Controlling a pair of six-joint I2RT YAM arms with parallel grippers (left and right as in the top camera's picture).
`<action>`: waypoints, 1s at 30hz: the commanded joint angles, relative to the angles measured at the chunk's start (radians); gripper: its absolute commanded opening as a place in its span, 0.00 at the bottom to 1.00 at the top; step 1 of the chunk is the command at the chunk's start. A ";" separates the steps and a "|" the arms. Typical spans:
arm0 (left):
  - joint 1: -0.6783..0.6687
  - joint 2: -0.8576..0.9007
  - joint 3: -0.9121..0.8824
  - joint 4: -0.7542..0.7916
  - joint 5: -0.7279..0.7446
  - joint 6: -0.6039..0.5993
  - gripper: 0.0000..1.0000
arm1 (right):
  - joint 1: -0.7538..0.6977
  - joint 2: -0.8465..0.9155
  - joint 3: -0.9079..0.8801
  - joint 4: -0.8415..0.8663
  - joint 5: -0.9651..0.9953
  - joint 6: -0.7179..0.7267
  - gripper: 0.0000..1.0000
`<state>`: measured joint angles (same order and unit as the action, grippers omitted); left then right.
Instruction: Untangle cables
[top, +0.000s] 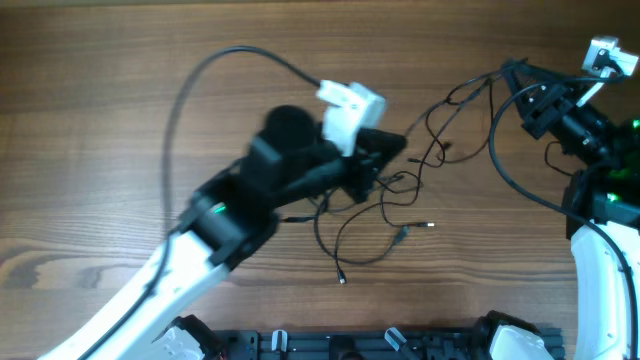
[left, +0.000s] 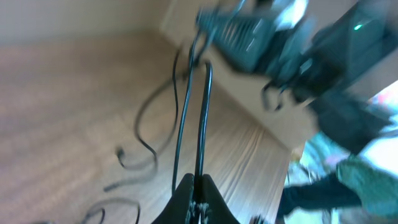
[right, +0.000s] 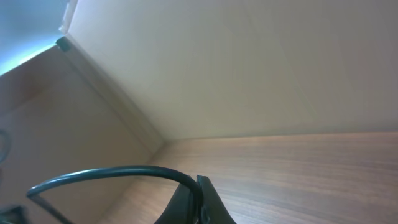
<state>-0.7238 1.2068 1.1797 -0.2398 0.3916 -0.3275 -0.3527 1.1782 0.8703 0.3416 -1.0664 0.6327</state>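
The thin black cables (top: 400, 185) lie in a loose tangle at the middle of the wooden table, with plug ends (top: 341, 279) trailing toward the front. My left gripper (top: 372, 178) sits at the left side of the tangle. In the left wrist view its jaws (left: 199, 182) are shut on a cable strand (left: 203, 112) that runs away toward the right arm. My right gripper (top: 513, 70) is at the far right, raised, with strands leading up to it. In the right wrist view its jaws (right: 200, 185) are shut on a black cable (right: 112, 172) that loops to the left.
The wooden table (top: 120, 150) runs to a pale wall (right: 249, 62) at the back. The left arm's thick black cable (top: 200, 75) arcs over the table's left half. The arm bases stand along the front edge (top: 330, 345).
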 joint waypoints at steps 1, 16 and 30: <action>0.057 -0.142 0.006 -0.002 0.012 0.009 0.04 | -0.013 0.003 0.006 -0.013 -0.005 -0.045 0.05; 0.268 -0.333 0.006 -0.345 -0.434 0.076 0.04 | -0.064 0.003 0.006 -0.055 0.019 -0.057 0.05; 0.268 -0.129 0.006 -0.508 -0.661 -0.130 0.04 | -0.064 0.003 0.006 -0.056 0.023 -0.056 0.05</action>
<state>-0.4625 1.0618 1.1797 -0.7330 -0.1600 -0.4038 -0.4126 1.1782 0.8703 0.2840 -1.0534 0.5961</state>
